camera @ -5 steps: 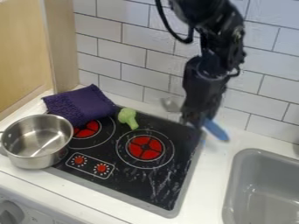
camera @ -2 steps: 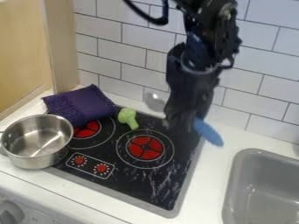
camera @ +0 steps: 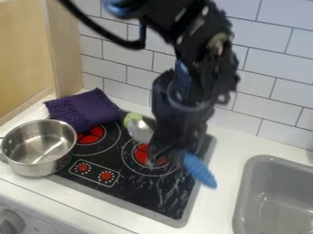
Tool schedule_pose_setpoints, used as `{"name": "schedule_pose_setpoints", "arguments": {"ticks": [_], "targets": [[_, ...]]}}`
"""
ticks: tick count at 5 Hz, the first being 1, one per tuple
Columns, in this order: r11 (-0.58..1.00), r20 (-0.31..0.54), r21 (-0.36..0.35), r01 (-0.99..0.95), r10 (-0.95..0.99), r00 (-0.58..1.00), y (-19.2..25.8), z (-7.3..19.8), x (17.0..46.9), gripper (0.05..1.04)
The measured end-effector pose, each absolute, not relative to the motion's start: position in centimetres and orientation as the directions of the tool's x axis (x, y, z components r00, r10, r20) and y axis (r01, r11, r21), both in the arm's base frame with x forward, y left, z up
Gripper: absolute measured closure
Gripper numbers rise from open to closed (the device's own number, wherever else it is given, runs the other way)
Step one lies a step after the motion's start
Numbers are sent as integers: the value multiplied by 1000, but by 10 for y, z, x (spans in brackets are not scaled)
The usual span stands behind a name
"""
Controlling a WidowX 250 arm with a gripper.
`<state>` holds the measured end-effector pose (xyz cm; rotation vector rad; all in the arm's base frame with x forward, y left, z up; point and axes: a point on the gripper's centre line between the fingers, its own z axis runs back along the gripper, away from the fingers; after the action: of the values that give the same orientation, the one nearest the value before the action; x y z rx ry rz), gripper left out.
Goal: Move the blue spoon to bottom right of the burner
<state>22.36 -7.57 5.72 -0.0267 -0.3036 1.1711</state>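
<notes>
Okay, blue spoon [camera: 199, 171]: two-tone, with a metal bowl [camera: 140, 131] and a light blue handle [camera: 192, 162]. The bowl is silvery grey and rounded, with a paler shine on it. The handle is thick, matte-looking, blunt at its end, edge slightly bumpy. Middle of the spoon is hidden by the gripper [camera: 166, 160], which is closed on it, fingers blurred. Spoon is held above the right part of the black stovetop [camera: 160, 191], lying slantwise: bowl toward upper left, handle toward lower right, its end crossing the stovetop's right edge in the view. Can't tell how high above the surface it is.

Gripper hangs down in front of the right burner [camera: 141, 154], covering part of its red centre and rings. Bowl overlaps the lower side of the green toy broccoli [camera: 131, 118] in the view; contact unclear. Purple cloth [camera: 85, 109] at the stovetop's back left, steel pot [camera: 36, 170] at its left side, two red knobs [camera: 106, 176] near the front edge, grey sink [camera: 245, 183] off to the right.
</notes>
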Motion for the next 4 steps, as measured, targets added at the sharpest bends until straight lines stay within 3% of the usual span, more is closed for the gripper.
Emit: {"name": "schedule_pose_setpoints", "arguments": {"ticks": [4], "targets": [[336, 219, -151, -930, 928, 300, -54, 34, 205, 750]]}}
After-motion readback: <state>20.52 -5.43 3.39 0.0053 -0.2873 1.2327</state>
